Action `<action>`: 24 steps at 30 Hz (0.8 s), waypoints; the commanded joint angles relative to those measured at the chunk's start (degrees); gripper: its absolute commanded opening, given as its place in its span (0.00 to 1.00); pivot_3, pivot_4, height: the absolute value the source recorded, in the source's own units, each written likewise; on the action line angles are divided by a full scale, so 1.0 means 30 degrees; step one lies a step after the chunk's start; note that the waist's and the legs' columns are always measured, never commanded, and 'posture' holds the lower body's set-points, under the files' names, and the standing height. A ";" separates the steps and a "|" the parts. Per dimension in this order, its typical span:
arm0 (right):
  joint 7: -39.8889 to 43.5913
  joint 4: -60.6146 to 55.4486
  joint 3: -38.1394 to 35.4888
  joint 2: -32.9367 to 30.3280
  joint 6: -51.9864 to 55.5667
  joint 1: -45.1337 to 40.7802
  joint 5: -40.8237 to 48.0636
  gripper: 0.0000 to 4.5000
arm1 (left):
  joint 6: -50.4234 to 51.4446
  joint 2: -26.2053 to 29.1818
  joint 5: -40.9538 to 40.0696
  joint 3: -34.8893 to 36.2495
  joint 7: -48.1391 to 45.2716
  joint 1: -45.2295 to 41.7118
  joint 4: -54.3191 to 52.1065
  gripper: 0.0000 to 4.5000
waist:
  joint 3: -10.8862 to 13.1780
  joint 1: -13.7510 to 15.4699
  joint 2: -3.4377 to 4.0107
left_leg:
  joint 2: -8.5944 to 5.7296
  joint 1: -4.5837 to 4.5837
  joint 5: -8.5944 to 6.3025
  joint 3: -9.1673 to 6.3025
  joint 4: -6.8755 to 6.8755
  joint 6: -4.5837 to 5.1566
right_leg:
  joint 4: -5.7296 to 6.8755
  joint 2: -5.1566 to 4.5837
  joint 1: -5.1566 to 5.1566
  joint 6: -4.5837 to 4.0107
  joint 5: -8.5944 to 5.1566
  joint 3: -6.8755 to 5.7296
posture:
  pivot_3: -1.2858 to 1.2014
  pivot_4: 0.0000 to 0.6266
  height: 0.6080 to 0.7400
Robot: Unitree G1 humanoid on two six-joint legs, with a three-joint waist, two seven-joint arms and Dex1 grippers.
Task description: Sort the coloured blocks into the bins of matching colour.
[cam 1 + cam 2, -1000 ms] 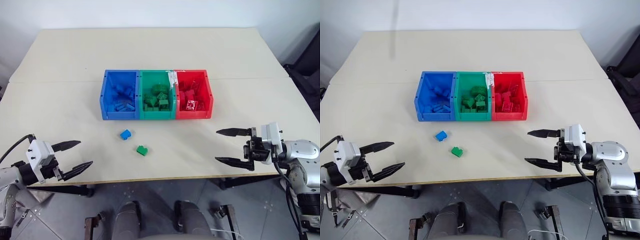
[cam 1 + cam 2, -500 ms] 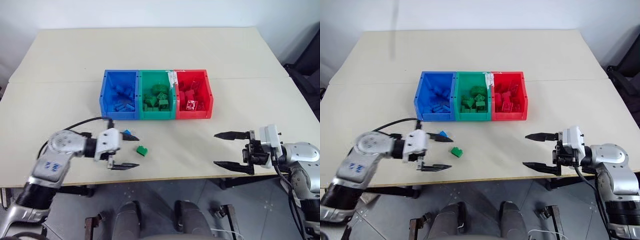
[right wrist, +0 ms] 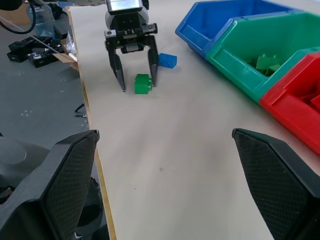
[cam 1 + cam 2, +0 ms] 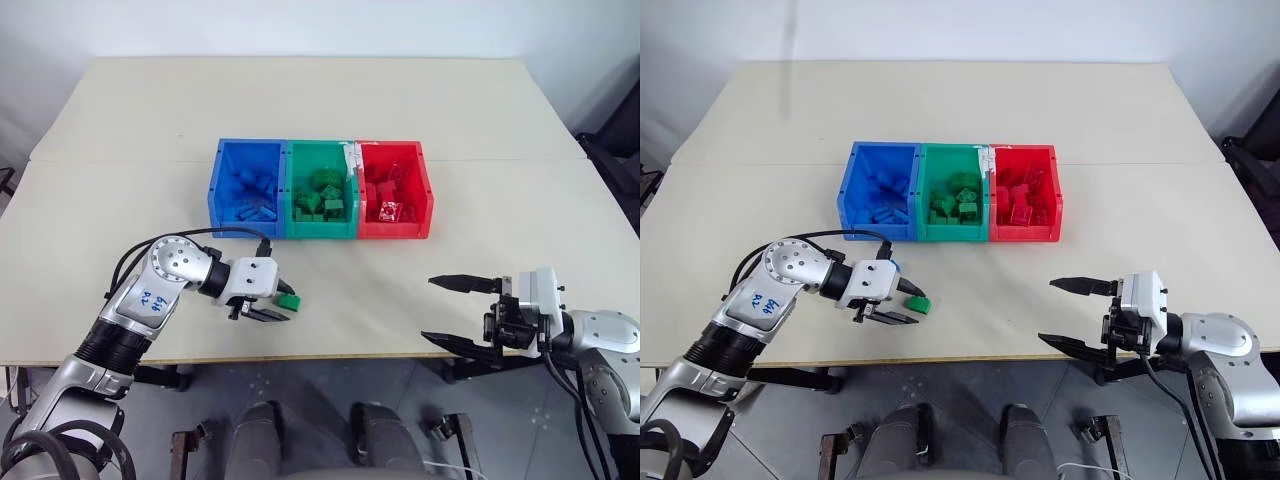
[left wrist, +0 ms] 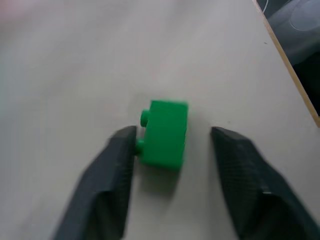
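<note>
The left pincer [image 5: 172, 137] straddles the small green studded plastic brick [image 5: 164, 132] near the table's [image 4: 480, 110] front edge, jaws narrowed, one finger touching, not yet clamped, apparently to carry it to the green open-topped plastic bin [image 4: 322, 190]. The right pincer [image 4: 455, 312] waits wide, empty.

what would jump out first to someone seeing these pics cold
The row of three joined bins, blue, green and red, sits mid-table, each holding blocks of its own colour. Nearer the front edge, the left claw straddles a loose green block, one finger touching it and the other apart from it; a blue block lies just beside them. The right claw hangs wide open over the table's right side, near the front edge.
</note>
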 commanded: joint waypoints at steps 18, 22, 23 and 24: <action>-0.5959 -0.0769 -0.2437 0.2657 0.0244 -0.1657 0.1172 1.00 | 0.3810 -0.6255 -0.2933 0.6091 0.9576 -0.5382 0.3535 0.21 | 0.0000 0.0447 0.0000 | -0.0012 -0.0030 0.0000 -0.0069 0.0174 0.0028 | 0.0062 0.0014 0.0056 0.0038 0.0023 -0.0008 | 0.52 0.24 1.00; -0.6449 -0.1096 -0.2115 0.2773 0.0292 -0.1681 0.0959 1.00 | 0.3188 -0.7234 -0.1925 0.5565 1.0339 -0.7759 0.6785 0.21 | 0.0002 0.0495 -0.0001 | -0.0013 -0.0044 0.0011 -0.0071 0.0187 0.0007 | 0.0055 0.0024 0.0054 0.0042 0.0025 -0.0010 | 0.52 0.24 1.00; -0.6523 -0.1176 -0.2076 0.2793 0.0314 -0.1678 0.0936 1.00 | 0.3051 -0.7269 -0.1733 0.5440 1.0299 -0.7969 0.7192 0.21 | 0.0001 0.0495 -0.0001 | -0.0013 -0.0047 0.0011 -0.0069 0.0184 0.0003 | 0.0047 0.0024 0.0052 0.0043 0.0025 -0.0009 | 0.52 0.24 1.00; -0.6600 -0.1267 -0.2033 0.2814 0.0339 -0.1688 0.0929 1.00 | 0.3036 -0.7406 -0.1843 0.5455 1.0050 -0.8141 0.7503 0.21 | 0.0001 0.0483 -0.0001 | -0.0013 -0.0046 0.0008 -0.0067 0.0181 -0.0006 | 0.0043 0.0024 0.0051 0.0044 0.0025 -0.0010 | 0.52 0.24 1.00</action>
